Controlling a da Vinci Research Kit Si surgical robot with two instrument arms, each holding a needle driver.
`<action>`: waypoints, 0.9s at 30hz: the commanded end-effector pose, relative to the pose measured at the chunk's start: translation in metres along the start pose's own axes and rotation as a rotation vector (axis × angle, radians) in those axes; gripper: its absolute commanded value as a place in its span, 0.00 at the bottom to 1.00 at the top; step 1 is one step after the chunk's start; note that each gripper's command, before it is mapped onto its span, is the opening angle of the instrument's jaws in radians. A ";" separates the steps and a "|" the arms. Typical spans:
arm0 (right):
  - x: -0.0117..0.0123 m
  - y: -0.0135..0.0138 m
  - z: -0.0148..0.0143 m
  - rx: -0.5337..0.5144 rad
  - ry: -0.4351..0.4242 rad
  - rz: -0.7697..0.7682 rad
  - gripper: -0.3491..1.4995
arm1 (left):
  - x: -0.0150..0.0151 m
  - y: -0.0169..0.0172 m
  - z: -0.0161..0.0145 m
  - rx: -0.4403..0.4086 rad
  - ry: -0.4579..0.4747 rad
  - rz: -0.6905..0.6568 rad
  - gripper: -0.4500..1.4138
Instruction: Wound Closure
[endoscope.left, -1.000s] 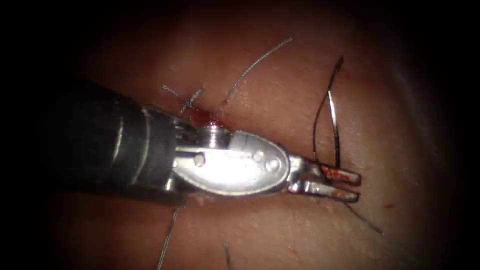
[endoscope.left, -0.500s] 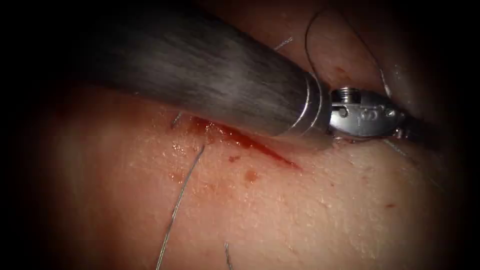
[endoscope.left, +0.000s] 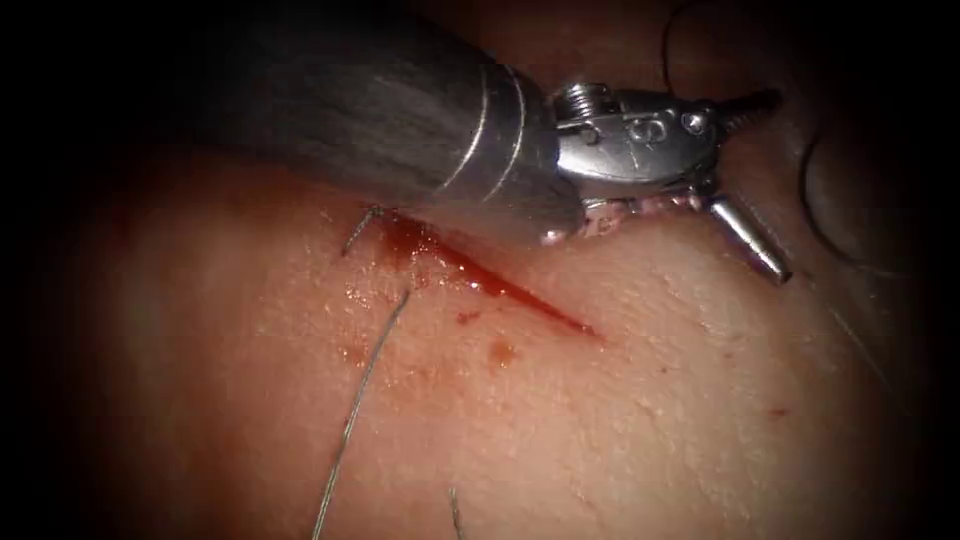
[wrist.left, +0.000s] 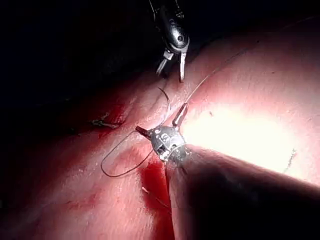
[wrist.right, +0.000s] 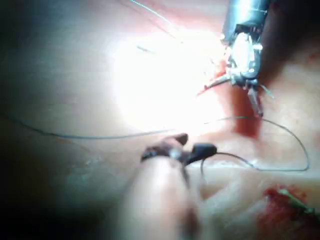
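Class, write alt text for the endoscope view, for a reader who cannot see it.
The left arm's tool reaches in from the upper left with its jaws spread open, holding nothing, just above the tissue. Below its shaft a cut wet with red fluid runs diagonally, and a cut end of thread lies left of it.

The left tool (endoscope.left: 745, 170) has a thick dark grey shaft (endoscope.left: 380, 110) with fine streaks, which ends in a bright silver collar (endoscope.left: 500, 135). After the collar comes a shiny metal wrist (endoscope.left: 630, 135) with small round screws, then two slim metal jaws. The right tool (wrist.left: 170, 67) is small, silver and similar.
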 end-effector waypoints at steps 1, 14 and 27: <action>0.0003 -0.0011 0.0007 0.012 0.007 -0.002 0.96 | 0.0004 0.0001 -0.0006 -0.010 0.011 0.011 0.86; 0.0058 -0.0020 0.0043 0.097 0.084 0.012 0.96 | -0.0016 0.0110 -0.0157 -0.127 -0.132 0.266 0.82; 0.0102 -0.0081 0.0108 0.204 0.156 -0.008 0.95 | -0.0094 0.0185 -0.0224 -0.315 -0.364 0.743 0.78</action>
